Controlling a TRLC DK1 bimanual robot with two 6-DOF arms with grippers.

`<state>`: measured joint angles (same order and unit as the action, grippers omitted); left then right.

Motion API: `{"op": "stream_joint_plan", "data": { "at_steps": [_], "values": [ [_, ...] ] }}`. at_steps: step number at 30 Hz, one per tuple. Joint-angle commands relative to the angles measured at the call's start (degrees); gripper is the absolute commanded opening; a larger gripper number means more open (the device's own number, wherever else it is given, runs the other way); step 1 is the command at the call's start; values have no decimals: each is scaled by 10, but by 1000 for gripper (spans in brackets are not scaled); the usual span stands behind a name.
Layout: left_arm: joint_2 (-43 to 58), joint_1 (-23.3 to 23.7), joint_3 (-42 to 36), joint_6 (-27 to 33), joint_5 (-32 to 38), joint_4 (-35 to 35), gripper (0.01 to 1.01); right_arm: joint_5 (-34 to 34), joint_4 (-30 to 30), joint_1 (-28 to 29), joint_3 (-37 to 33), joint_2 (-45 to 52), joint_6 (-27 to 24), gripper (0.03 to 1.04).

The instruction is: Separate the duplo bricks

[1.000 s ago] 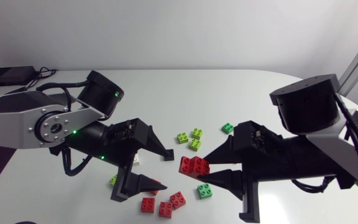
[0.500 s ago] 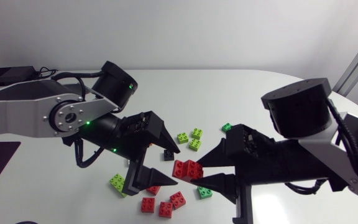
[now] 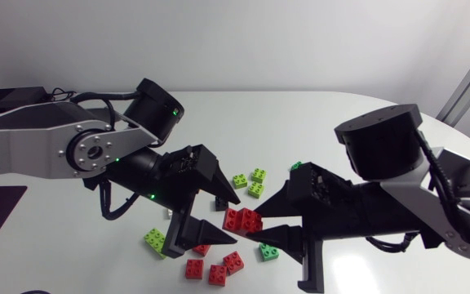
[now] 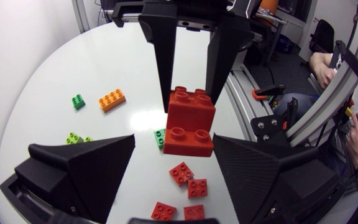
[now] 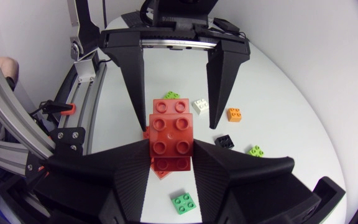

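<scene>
Left gripper [image 3: 232, 219] is wide open, straddling the free end of the red brick stack [image 3: 243, 219], not gripping yet. Stack hangs above the table, long axis running arm to arm, with the right gripper [image 3: 258, 226] clamped on its far end.

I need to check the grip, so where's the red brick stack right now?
In the head view, the red brick stack is near mid-table, clamped in the right pincer, with the open left pincer facing it.
</scene>
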<state>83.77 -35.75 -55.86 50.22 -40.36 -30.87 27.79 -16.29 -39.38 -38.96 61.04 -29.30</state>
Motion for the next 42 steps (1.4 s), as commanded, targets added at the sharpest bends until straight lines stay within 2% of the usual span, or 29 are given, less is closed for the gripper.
{"op": "stream_joint_plan", "data": {
  "at_steps": [1,16,26,27,29,30,36,42],
  "values": [
    [9,-3,-14,-13,-9,-4,770,-4,5,3,15,7,13,300],
    [-2,-2,-6,-18,-16,-5,287,-4,5,4,17,7,14,300],
    [-19,-4,-6,-19,-18,-10,293,-4,6,4,18,8,13,300],
    [-21,-4,-6,-19,-18,-10,341,-4,6,4,17,8,13,300],
    [-25,-4,-6,-21,-18,-10,536,-4,5,4,17,8,13,300],
    [-26,-6,-5,-21,-18,-10,593,-4,4,4,17,7,13,300],
    [-30,-16,-5,-25,-19,-10,702,-4,5,4,20,5,13,300],
    [-27,-20,-2,-26,-18,-10,700,-3,4,4,20,-3,13,300]
  ]
}}
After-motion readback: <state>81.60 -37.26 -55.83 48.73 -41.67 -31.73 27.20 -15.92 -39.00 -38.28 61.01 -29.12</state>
